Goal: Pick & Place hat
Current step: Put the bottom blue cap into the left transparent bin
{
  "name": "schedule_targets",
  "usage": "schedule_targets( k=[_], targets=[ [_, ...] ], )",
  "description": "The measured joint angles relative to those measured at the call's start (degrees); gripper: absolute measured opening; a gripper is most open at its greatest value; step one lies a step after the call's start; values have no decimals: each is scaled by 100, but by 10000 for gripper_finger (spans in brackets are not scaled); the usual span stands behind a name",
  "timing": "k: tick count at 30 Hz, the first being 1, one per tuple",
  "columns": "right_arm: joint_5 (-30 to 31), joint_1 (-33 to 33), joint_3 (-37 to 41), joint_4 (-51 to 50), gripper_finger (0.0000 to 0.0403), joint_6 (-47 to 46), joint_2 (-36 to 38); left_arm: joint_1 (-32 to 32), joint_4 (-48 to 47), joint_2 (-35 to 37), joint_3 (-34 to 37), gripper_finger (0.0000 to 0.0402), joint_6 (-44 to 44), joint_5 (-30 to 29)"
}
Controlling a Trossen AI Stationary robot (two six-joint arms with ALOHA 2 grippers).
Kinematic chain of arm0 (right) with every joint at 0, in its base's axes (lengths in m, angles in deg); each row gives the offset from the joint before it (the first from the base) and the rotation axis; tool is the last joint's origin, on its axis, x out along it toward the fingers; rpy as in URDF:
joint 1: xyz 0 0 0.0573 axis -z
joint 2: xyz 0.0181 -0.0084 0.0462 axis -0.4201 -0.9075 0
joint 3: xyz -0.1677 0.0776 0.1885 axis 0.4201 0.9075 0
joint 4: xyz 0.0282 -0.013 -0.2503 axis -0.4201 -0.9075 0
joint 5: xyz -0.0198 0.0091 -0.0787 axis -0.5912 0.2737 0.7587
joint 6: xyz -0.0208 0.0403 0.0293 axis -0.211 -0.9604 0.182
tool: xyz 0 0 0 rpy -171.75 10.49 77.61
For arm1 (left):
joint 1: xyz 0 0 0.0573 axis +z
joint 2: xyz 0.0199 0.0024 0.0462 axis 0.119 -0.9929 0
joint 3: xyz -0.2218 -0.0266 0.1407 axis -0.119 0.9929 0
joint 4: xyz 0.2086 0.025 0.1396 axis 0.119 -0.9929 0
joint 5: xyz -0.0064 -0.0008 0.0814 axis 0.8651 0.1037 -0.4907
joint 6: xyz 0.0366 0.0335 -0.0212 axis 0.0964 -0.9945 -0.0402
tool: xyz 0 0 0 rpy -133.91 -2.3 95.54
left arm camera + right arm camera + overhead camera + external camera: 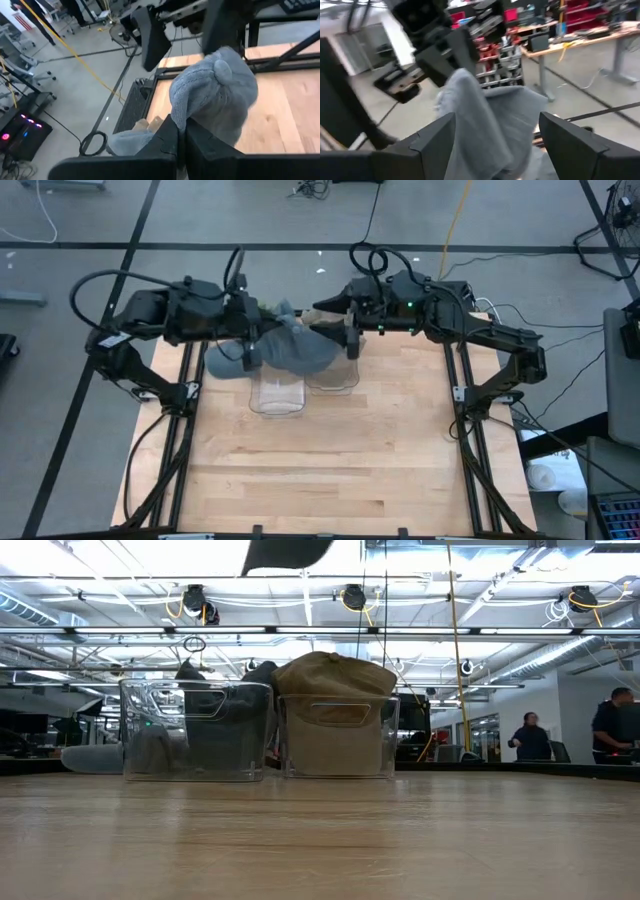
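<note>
grey hat (290, 348) hangs clamped in left end effector (179, 131), between spread right end effector (496, 132) fingers.

Overhead view: even, bright light; the tabletop (330, 460) is evenly lit, with only soft, faint shadows under the arms and none hard-edged.

Low view: strong backlight from the ceiling lights (120, 558), which blow out to white at the upper left. The two clear bins (196, 730) catch pale glints on their rims. The nearest strip of tabletop is soft and out of focus, with a dull sheen; the room behind is sharper.

Left wrist view: moderate light; the grey hat (220, 95) is fairly crisp, the floor and background soft.

Right wrist view: heavy motion blur throughout; the shelves (520, 30) smear, and a bright washed-out patch sits at the upper left.
</note>
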Motion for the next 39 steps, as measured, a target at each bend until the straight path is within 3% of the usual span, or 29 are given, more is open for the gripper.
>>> schedule_targets(
  k=[12,22,39],
  targets=[
    [-575,-36,0,-117,272,-438,9,20,158,-195,-1,6,217,-217],
    [-546,-34,0,319,272,-527,9,116,128,-552,5,6,390,-303],
    [-557,-106,0,-317,267,-621,-72,268,307,-624,-5,6,361,-390]
  ],
)
